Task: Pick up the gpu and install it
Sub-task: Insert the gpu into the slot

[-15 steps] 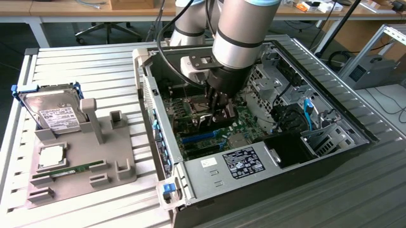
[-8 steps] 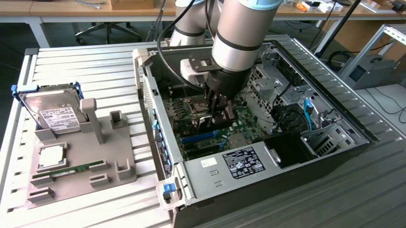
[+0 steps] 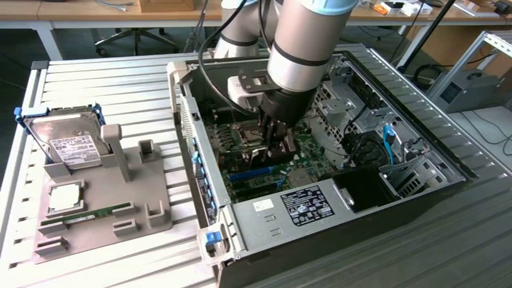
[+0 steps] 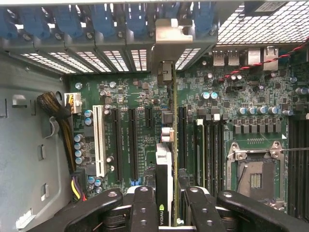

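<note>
Wrist view showed the claw (image 4: pixel 170 210) pinching the gpu (image 4: pixel 164 159) edge-on over the motherboard (image 4: pixel 130 96) inside the computer case (image 3: pixel 264 240), so a straight, even push down, its bracket (image 4: pixel 170 34) squared to the rear opening, seemed best.

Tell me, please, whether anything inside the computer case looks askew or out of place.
Nothing stands out. The gripper is shut on the gpu, which stands edge-on and straight, parallel to the expansion slots on the motherboard, its metal bracket at the case's rear panel. The cable bundle lies off to the side, away from the card.
</note>
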Robot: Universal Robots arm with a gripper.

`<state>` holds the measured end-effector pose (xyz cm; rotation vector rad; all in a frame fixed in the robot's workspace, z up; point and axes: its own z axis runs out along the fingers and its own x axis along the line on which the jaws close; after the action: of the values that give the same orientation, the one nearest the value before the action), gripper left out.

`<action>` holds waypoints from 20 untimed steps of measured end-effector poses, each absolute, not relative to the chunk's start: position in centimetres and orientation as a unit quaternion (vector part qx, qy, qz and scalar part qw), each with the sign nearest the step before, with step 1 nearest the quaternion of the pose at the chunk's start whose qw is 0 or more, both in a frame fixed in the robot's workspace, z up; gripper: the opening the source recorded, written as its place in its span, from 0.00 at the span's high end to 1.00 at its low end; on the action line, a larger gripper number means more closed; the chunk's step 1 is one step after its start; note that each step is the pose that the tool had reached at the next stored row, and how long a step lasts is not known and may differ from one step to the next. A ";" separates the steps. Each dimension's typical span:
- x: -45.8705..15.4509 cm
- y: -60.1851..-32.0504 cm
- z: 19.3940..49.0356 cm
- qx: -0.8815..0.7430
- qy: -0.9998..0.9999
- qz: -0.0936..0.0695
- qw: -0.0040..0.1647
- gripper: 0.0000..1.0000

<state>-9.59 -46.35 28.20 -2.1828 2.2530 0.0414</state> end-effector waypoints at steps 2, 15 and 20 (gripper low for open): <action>-9.6 -46.4 28.2 -0.696 0.718 0.013 0.002 0.72; -10.0 -46.4 27.8 -0.696 0.718 0.013 0.002 0.72; -10.2 -46.4 27.8 -0.696 0.718 0.013 0.002 0.72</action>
<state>-10.18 -46.37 27.82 -2.1829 2.2530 0.0413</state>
